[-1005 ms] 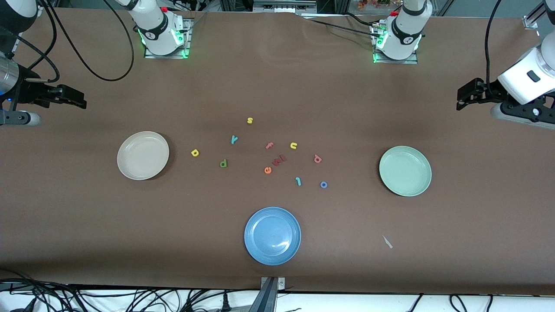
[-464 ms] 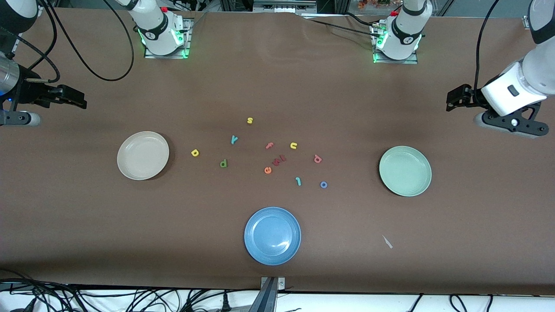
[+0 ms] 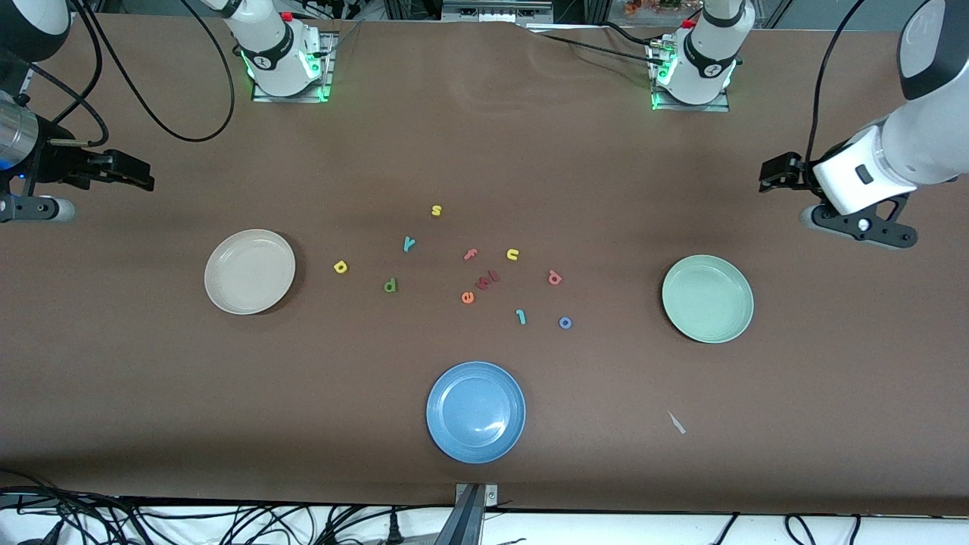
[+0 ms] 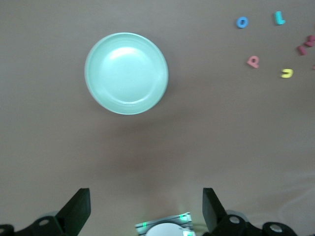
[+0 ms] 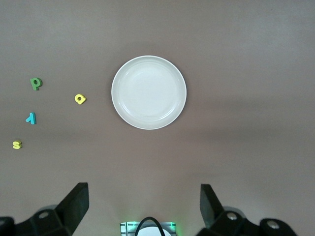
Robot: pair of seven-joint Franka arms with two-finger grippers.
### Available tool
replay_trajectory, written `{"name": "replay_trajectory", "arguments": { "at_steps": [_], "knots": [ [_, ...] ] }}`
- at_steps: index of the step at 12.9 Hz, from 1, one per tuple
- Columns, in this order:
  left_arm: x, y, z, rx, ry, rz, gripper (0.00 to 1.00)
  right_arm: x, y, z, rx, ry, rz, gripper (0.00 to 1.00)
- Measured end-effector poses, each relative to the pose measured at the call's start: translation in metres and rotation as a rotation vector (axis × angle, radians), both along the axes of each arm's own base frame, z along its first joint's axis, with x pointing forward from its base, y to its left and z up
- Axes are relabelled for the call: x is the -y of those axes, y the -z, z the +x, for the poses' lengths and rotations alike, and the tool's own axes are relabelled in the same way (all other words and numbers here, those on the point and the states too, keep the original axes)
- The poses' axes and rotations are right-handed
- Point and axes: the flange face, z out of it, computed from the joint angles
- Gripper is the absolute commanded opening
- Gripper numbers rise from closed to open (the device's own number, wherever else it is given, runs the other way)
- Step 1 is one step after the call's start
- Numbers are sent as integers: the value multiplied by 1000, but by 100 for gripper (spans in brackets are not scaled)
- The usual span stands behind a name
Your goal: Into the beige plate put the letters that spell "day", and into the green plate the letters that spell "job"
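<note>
Foam letters lie loose mid-desk, both plates bare.
We see d (image 3: 391, 285), a (image 3: 340, 266), y (image 3: 409, 243) nearer the beige plate (image 3: 250, 271); j (image 3: 521, 316), o (image 3: 565, 322), b (image 3: 554, 278) nearer the green plate (image 3: 708, 298). Left pincer (image 3: 772, 179) and right pincer (image 3: 140, 179) hover released, grasping nothing.

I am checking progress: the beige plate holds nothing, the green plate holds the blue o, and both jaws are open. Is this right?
One thing is wrong: the green plate holds nothing too. The front view shows the blue o on the table, apart from that plate, toward the middle. The beige plate holds nothing, and the jaws of the left gripper and right gripper are open.
</note>
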Motion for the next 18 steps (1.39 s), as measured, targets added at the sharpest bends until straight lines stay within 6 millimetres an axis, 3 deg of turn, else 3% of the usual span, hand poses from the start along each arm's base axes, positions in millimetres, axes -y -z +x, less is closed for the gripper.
{"name": "replay_trajectory", "arguments": {
  "at_steps": [4, 6, 9, 11, 18],
  "knots": [
    [42, 44, 12, -66, -109, -2, 100, -5, 6, 1, 1, -4, 0, 100],
    [84, 76, 23, -57, -172, 24, 100, -12, 9, 1, -2, 24, -6, 100],
    [161, 138, 33, -22, -340, 66, 100, -35, 18, 2, -16, 52, -12, 100],
    [202, 177, 34, -6, -434, 80, 100, -53, 30, 5, -35, 70, 13, 100],
    [270, 272, 26, 6, -655, 111, 100, -121, 91, 2, -13, 143, -5, 100]
  ]
}}
